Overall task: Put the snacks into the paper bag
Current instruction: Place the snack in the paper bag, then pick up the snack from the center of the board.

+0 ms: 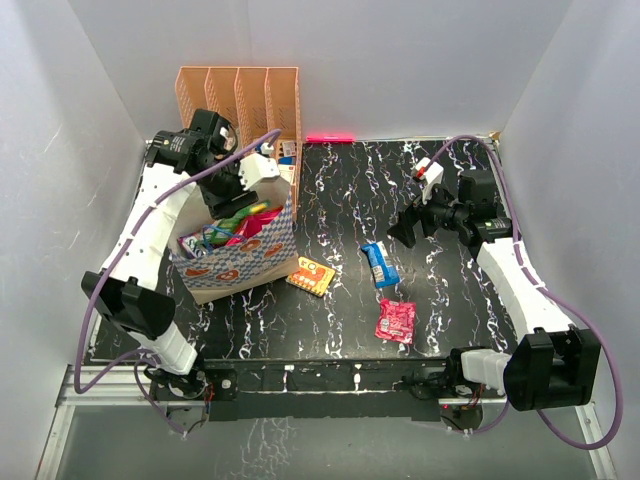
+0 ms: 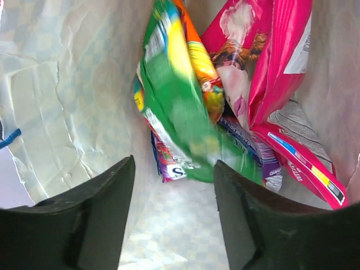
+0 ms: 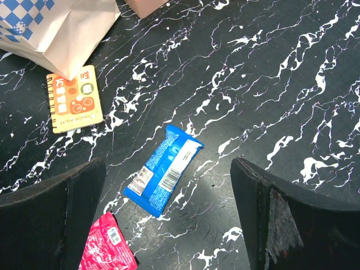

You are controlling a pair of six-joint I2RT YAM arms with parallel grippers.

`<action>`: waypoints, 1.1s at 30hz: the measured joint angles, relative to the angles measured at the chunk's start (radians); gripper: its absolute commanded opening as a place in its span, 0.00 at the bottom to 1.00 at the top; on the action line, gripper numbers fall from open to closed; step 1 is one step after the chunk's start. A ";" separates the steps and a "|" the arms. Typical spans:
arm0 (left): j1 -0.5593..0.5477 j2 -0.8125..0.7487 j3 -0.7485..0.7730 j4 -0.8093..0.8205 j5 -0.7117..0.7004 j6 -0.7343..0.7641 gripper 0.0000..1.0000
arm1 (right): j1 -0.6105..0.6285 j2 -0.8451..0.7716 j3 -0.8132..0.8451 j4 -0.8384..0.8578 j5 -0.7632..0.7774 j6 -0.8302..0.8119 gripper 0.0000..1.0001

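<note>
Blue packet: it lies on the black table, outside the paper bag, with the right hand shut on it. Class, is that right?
Not quite. The blue packet lies on the black table, outside the paper bag, but the right hand is open and not gripping it. The right wrist view shows this.

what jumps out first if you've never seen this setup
The checkered paper bag at the left, crammed with bright snacks: the left hand points into it, jaws apart, at a green packet and a pink packet. Then three strays on the black marbled table: an orange notebook beside the bag, a blue packet under the open right hand, and a red packet nearest the arms' bases.
</note>
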 measured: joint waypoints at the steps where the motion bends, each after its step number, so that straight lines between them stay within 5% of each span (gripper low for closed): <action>1: 0.000 0.000 0.000 0.002 0.000 -0.003 0.63 | 0.000 0.000 0.000 0.000 0.000 0.000 0.98; 19: 0.000 -0.109 -0.043 0.137 0.003 -0.067 0.76 | 0.001 0.000 0.000 0.000 0.012 -0.003 0.98; 33: 0.000 -0.295 -0.212 0.486 -0.032 -0.278 0.92 | 0.132 0.014 -0.035 -0.040 0.166 -0.044 0.99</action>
